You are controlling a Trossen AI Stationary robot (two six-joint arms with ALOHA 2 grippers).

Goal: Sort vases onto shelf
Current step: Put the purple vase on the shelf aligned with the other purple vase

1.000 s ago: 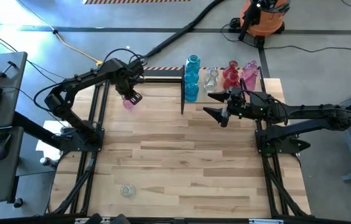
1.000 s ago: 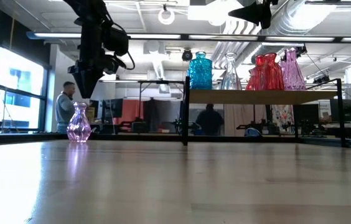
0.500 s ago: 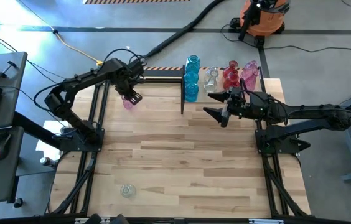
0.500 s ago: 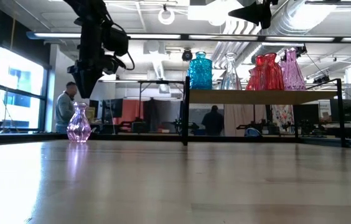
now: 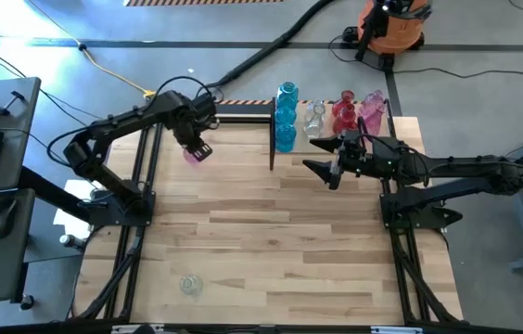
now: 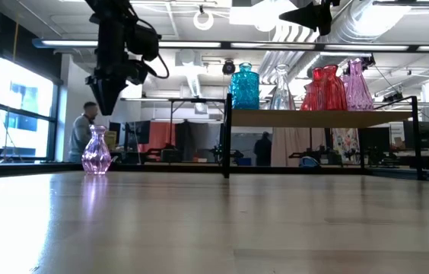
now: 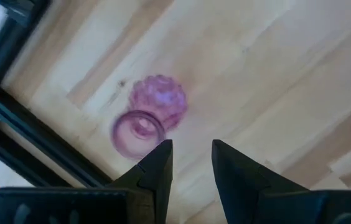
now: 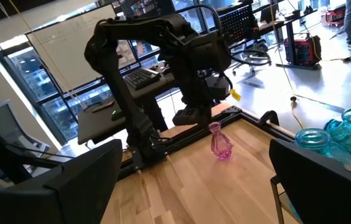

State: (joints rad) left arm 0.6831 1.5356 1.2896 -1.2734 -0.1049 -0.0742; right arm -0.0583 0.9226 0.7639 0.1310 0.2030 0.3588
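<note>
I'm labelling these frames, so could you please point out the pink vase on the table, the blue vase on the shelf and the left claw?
Pink vase [image 6: 96, 151], low view, on its belly.
Blue vase [image 6: 245, 87], low view, on its body.
Left claw [image 7: 188, 163], left wrist view, midway between its fingertips.

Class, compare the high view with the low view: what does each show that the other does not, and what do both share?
Only the high view shows a clear vase near the table's front edge, an orange vacuum on the floor, and the right gripper open beside the shelf. Only the low view shows people in the room beyond. Both show the left gripper above the pink vase, and blue, clear, red and pink vases on the shelf.
</note>
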